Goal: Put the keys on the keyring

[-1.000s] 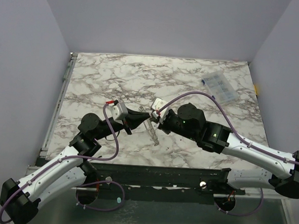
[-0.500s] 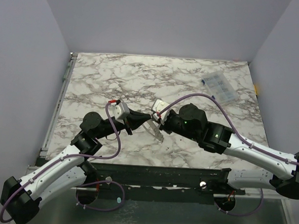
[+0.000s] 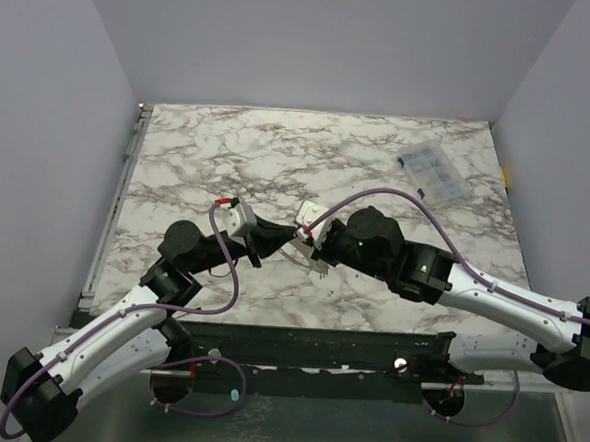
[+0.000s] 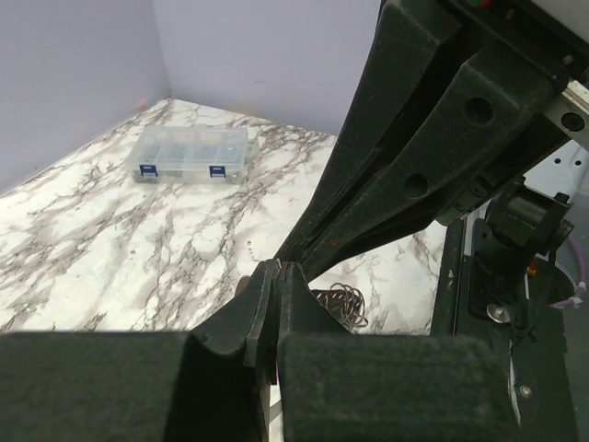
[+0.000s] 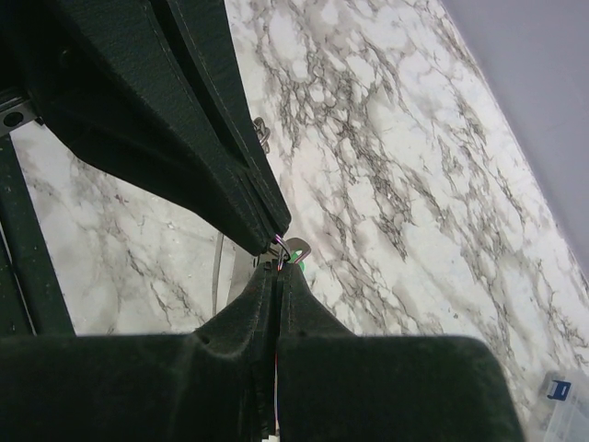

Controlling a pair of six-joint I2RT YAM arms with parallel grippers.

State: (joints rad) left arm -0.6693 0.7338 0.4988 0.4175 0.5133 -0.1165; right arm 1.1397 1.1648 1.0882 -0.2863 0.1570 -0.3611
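My left gripper (image 3: pixel 277 242) and right gripper (image 3: pixel 296 243) meet tip to tip above the middle of the marble table (image 3: pixel 229 157), both shut. In the right wrist view the right gripper (image 5: pixel 279 267) and the left fingertips (image 5: pixel 272 236) pinch a thin loop of the keyring (image 5: pixel 289 247) between them. The green key head (image 5: pixel 299 268) shows right beside it. Grey metal strips (image 5: pixel 218 276) hang under the tips, also in the top view (image 3: pixel 312 262). In the left wrist view the left gripper (image 4: pixel 279 269) is shut, and a tangle of thin grey loops (image 4: pixel 342 302) sits just past it. The yellow key is hidden.
A clear plastic parts box (image 3: pixel 433 171) with blue latches lies at the far right of the table; it also shows in the left wrist view (image 4: pixel 189 155). The table's black front rail (image 3: pixel 298 341) runs under both arms. Purple cables (image 3: pixel 416 200) arc over each arm.
The hanging metal bundle has swung from straight down toward the right and looks shorter. Both grippers stayed shut together, shifting only slightly.
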